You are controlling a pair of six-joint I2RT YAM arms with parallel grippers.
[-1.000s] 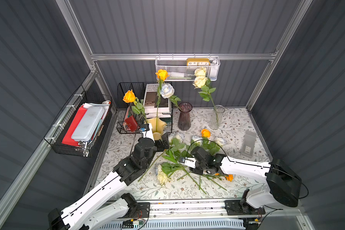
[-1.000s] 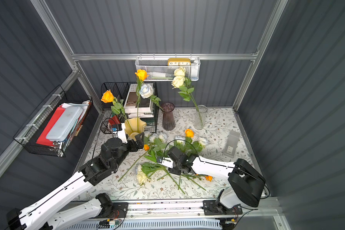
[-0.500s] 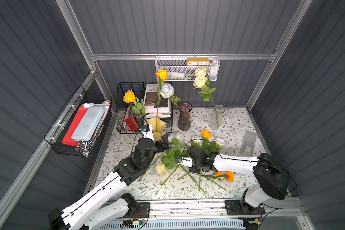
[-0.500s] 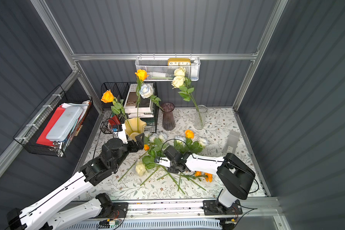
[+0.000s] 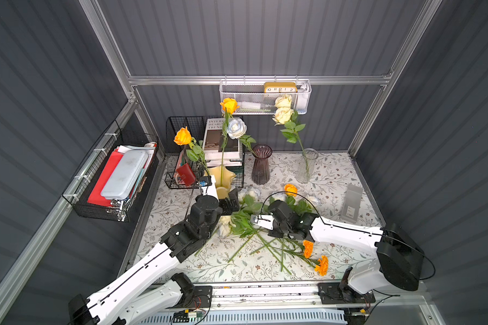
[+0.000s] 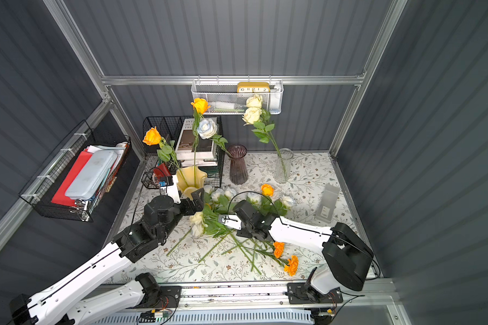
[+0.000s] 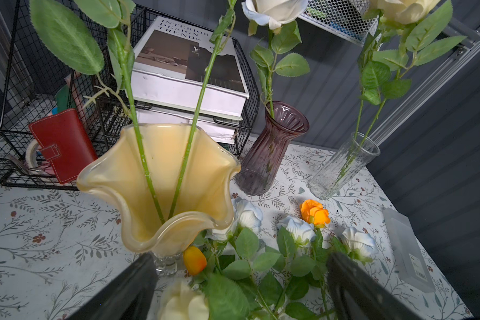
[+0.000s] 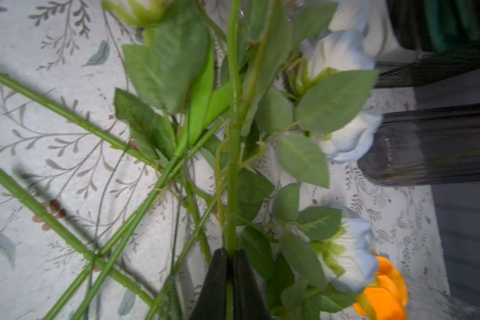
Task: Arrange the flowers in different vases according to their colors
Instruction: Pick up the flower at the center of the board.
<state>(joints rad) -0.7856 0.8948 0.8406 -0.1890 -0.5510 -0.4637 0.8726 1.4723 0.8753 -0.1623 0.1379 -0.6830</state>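
- The green stem (image 8: 232, 166) lies in the loose flower pile (image 5: 241, 229) in the middle of the desk (image 5: 166, 208); its bloom is out of view
- The right end effector (image 8: 230, 250) pinches that stem
- The left end effector (image 7: 241, 266) hangs spread beside the creamy-yellow vase (image 7: 205, 180), towards the back-left corner
- Risk: the crossing neighbouring stems (image 8: 67, 230) snag on the leaves and get dragged up too

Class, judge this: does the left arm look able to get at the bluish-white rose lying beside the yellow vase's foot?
Probably yes: the left gripper is open and empty, the bluish-white rose lies uncovered just ahead, though the yellow vase stands close beside.
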